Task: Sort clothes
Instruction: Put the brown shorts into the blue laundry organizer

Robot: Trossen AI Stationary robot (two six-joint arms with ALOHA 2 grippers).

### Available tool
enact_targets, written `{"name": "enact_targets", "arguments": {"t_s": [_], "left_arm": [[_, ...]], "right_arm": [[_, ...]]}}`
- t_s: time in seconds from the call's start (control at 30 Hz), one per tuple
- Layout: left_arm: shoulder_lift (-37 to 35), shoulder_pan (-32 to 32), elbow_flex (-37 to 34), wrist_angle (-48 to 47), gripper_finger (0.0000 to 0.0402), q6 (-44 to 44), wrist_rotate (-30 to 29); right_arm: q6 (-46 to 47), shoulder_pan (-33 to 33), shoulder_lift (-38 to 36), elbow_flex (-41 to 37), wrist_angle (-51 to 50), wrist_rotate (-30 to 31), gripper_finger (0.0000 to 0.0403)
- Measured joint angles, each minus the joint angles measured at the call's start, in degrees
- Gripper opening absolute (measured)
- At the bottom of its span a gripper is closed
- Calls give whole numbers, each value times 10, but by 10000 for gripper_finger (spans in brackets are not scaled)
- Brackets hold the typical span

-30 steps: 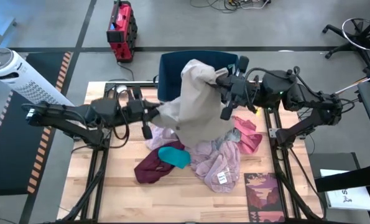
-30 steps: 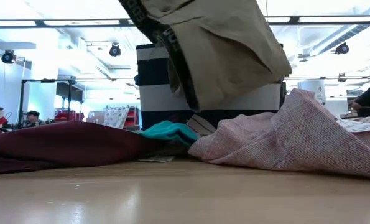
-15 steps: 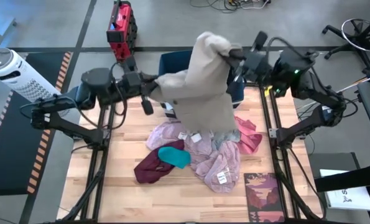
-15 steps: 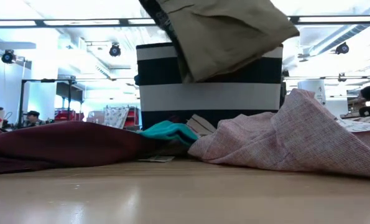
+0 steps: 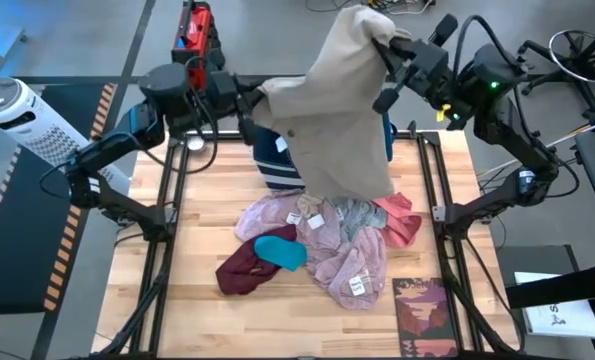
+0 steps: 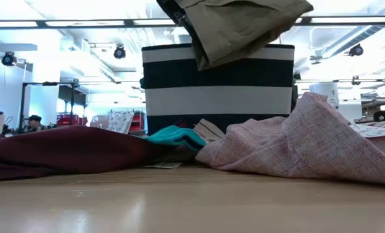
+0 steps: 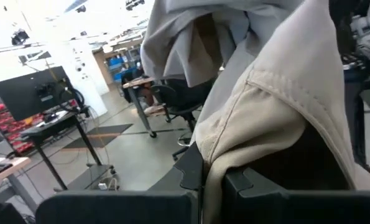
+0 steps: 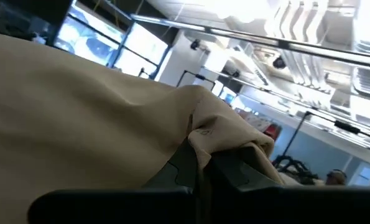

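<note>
From above: I hold the tan garment stretched between my 2 pincers, raised over the blue bin at the tabletop's far edge, presumably so its hem clears the bin's rim before it goes in. My left pincer is clenched on the cloth's left edge, to the left of the bin; my right pincer is clenched on a bunched upper corner, beyond the bin and to its right. The cloth drapes down from both grips and hides most of the bin. The rest of the clothes sit in a pile on the near side of the bin: mauve-pink, maroon, teal and coral pieces, untouched.

From tabletop level: the tan garment's lower fold hangs in front of the striped bin's top edge, well apart from the maroon cloth, the teal piece and the mauve-pink heap lying before the bin.

From my left wrist: tan fabric is pinched right at my fingers.

From my right wrist: a seam of the same cloth is clamped between my fingers.
</note>
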Motion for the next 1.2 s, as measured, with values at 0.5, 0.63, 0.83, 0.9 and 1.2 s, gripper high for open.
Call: {"name": "enact_targets", "arguments": {"t_s": [0.5, 0.63, 0.83, 0.9, 1.2], "left_arm": [[11, 110, 20, 10, 0, 10, 28], [13, 134, 20, 26, 0, 10, 40], [22, 168, 20, 47, 0, 20, 41], [25, 179, 20, 50, 0, 21, 47], [40, 198, 20, 52, 0, 20, 66]], "right_arm": [[-36, -113, 66, 0, 112, -49, 0], [-35, -145, 86, 8, 136, -63, 0], [-32, -185, 139, 72, 138, -79, 0], [-32, -195, 160, 100, 138, -85, 0], [-20, -219, 225, 203, 87, -96, 0]]}}
